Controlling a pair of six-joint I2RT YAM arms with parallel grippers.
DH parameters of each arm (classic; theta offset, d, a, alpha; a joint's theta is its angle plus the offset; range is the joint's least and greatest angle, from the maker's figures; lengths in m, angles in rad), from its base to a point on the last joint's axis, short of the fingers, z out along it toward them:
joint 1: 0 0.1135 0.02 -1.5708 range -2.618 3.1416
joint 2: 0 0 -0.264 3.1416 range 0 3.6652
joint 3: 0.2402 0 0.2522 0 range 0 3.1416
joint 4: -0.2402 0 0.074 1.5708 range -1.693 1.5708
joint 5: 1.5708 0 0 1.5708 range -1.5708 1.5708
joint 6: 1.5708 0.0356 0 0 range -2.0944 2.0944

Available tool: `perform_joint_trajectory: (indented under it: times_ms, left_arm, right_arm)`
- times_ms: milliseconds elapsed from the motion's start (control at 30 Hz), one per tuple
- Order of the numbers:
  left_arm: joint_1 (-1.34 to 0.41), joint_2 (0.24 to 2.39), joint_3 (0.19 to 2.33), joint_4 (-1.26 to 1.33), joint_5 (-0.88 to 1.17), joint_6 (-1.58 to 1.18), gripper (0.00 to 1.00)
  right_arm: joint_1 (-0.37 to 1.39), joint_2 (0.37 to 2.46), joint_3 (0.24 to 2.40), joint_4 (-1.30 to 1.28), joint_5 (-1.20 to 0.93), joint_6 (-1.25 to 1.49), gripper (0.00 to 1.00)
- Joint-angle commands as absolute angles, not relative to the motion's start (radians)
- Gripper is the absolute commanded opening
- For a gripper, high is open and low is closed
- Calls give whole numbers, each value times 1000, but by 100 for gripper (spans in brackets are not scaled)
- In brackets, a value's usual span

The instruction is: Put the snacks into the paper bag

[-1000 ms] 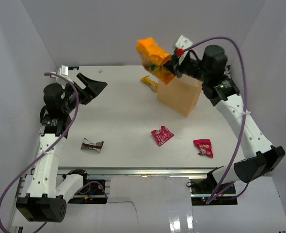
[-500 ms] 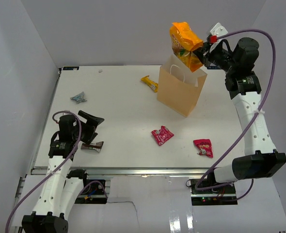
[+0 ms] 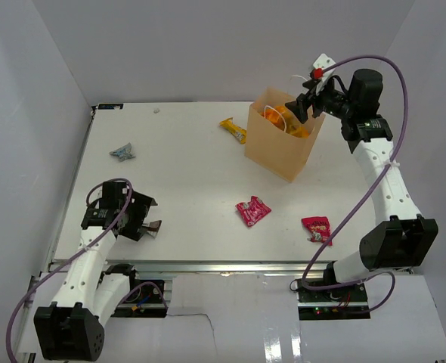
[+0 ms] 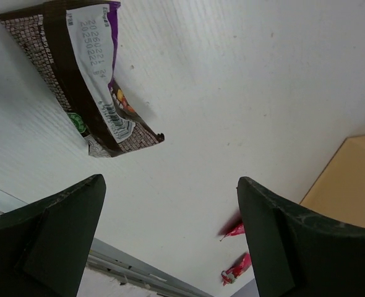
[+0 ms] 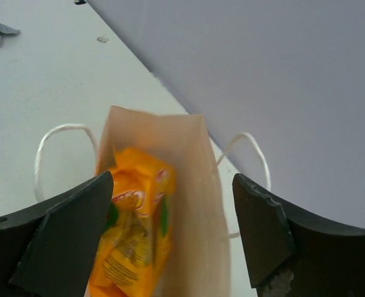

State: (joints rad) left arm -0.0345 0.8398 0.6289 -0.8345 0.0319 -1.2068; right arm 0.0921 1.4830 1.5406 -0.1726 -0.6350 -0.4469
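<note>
Hovering with left jaws spread wide and empty, facing brown-and-white bar [image 4: 77,74] lying ahead-left, long axis slanting; holding right jaws apart, empty, over paper bag [image 3: 276,151].

Orange packet [image 5: 133,238] in paper bag [image 5: 198,185] mouth, room beside it

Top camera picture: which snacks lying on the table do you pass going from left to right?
grey-blue packet → brown-and-white packet → yellow bar → red-pink packet → second red-pink packet
</note>
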Motion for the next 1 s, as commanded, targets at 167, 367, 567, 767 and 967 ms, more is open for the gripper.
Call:
perform_joint_trajectory:
  times_ms: [167,367,567,767,967]
  left_arm:
    - [-32,1049,676,-880,-60,-1290,95]
    - [-32,1190,701,-867,-121,-1292,86]
    - [-32,1284,701,-758,-126,-1230,53]
    - [-32,1259,752,-645,-17,-1088,14]
    - [-35,1200,834,-287,425,-876,9]
  right_arm:
    - [31,1365,1660,-175,-658,-344,91]
    - [12,1273,1608,-258,-664,-368,93]
    - [-34,1215,1563,-359,-797,-396,94]
    - [-34,1184,1522,-477,-940,-453,93]
    - [-34,1123,1388,-502,-936,-477,93]
